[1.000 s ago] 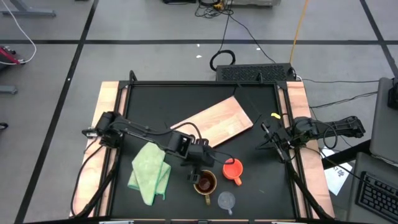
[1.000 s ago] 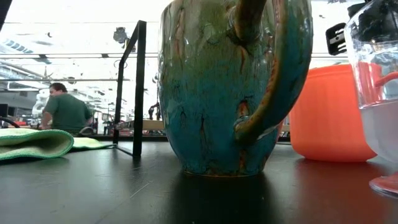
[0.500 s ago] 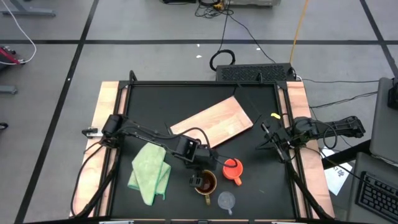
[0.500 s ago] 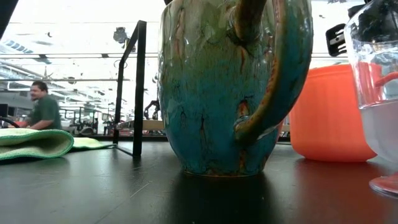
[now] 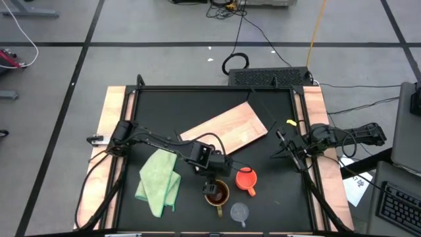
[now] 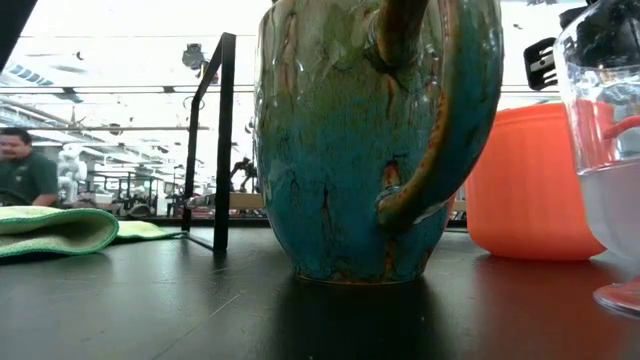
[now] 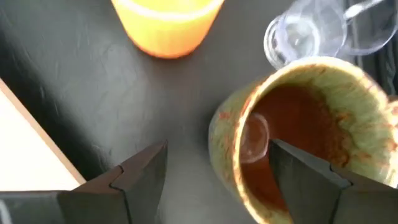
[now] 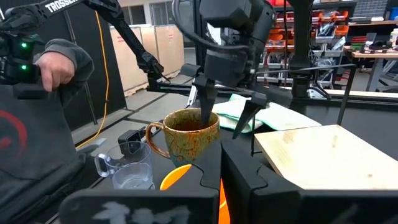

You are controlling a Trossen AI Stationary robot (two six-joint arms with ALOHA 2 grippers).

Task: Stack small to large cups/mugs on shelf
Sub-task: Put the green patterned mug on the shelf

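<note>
Left gripper has dropped over the brown mug, fingers wide, one inside the rim, one outside, so grab looks imminent. Mug sits near front edge, off the shelf. Orange mug & glass cup crowd close. Cloth lies clear. Right gripper parked at the right edge, shut.

Brown mug: largest, glazed green-brown outside, rust-brown inside, upright, mouth up, handle toward 6 o'clock; stands at desk's 6 o'clock area.
Orange mug: smaller, upright, handle toward 5 o'clock; just beside brown mug at its 2 o'clock, apart from it.
Clear glass cup: tiny, upright, with handle; near brown mug at its 4 o'clock, nearest desk's front edge.
Shelf: flat light-wood board, pale grain, lying skewed at desk centre, at 12 o'clock from mugs; nothing on it.
</note>
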